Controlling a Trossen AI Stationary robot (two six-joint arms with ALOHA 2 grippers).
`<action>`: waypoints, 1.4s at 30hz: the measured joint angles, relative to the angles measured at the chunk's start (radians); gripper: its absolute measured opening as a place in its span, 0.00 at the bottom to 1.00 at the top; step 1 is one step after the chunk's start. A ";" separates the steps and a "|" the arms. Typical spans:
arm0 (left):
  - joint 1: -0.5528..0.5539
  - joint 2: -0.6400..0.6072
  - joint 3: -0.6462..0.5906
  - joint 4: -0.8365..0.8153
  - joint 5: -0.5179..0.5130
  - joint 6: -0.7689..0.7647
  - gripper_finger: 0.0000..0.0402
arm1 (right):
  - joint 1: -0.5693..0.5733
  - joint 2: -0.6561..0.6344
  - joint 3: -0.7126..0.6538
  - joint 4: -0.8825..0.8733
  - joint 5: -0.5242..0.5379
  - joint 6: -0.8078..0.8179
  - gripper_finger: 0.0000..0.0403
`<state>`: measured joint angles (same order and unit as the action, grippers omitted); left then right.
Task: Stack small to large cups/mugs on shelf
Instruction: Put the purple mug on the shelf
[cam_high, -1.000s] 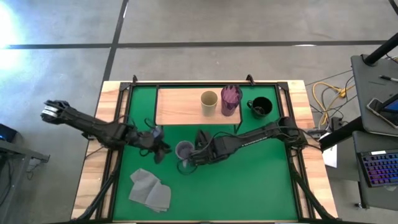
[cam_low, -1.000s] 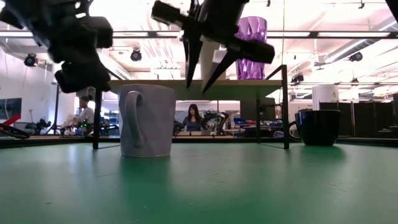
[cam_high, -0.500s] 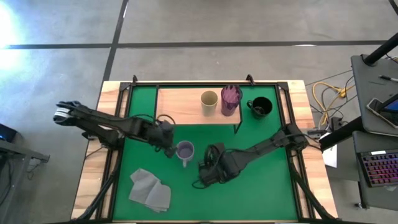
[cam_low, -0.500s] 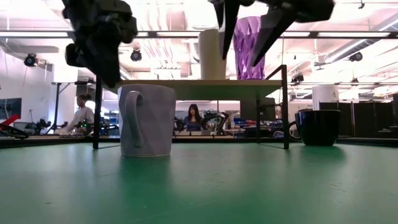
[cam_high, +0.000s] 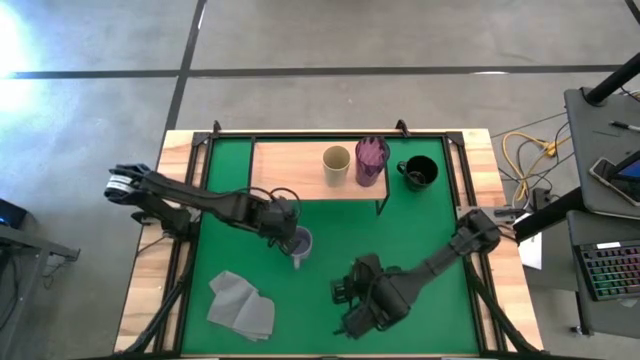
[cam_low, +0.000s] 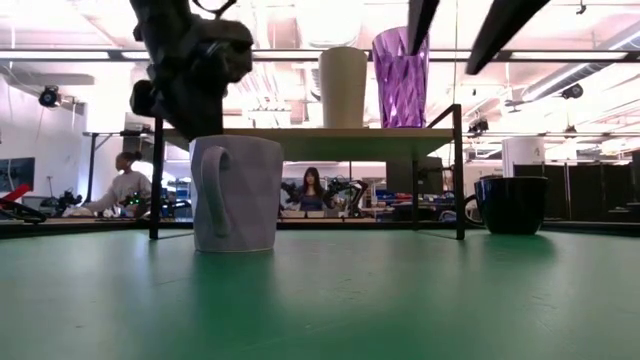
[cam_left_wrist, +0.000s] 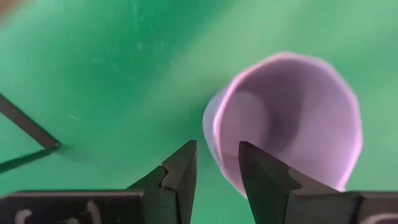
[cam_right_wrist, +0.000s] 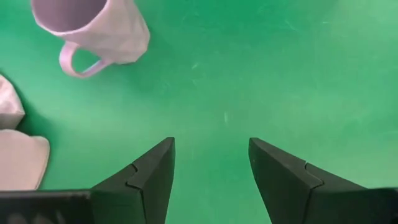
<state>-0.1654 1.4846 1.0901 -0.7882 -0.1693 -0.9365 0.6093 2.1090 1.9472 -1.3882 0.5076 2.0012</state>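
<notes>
High view: left gripper (cam_high: 287, 224) sits right at the rim of the lavender-grey handled mug (cam_high: 297, 243), which stands on the green mat (cam_high: 420, 230) in front of the low light-wood shelf (cam_high: 290, 170). Tan handleless cup (cam_high: 336, 164) and translucent purple tumbler (cam_high: 371, 160) are on the shelf; black handled mug (cam_high: 419, 172) is on the mat beside it. Right gripper (cam_high: 345, 297) is well apart, near the counter's front. Grey folded cloth (cam_high: 241, 304) at front left.

Low view: lavender mug upright, left gripper just above it.

Left wrist: fingers (cam_left_wrist: 180, 174) slightly parted, holding nothing, at the mug's rim.

Right wrist: fingers (cam_right_wrist: 152, 171) about half open, empty, over bare mat.
</notes>
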 joint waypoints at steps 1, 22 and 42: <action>0.000 0.010 0.000 0.002 0.004 0.001 0.26 | 0.005 0.000 0.000 -0.004 0.001 0.008 0.49; 0.041 -0.040 0.093 -0.102 -0.019 0.049 0.01 | 0.023 0.000 -0.001 -0.076 0.010 0.007 0.49; 0.448 0.039 0.627 -0.480 0.014 0.267 0.00 | 0.027 0.000 0.002 -0.073 0.046 0.067 0.49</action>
<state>0.2825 1.5241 1.7166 -1.2677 -0.1551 -0.6693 0.6368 2.1090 1.9495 -1.4614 0.5536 2.0681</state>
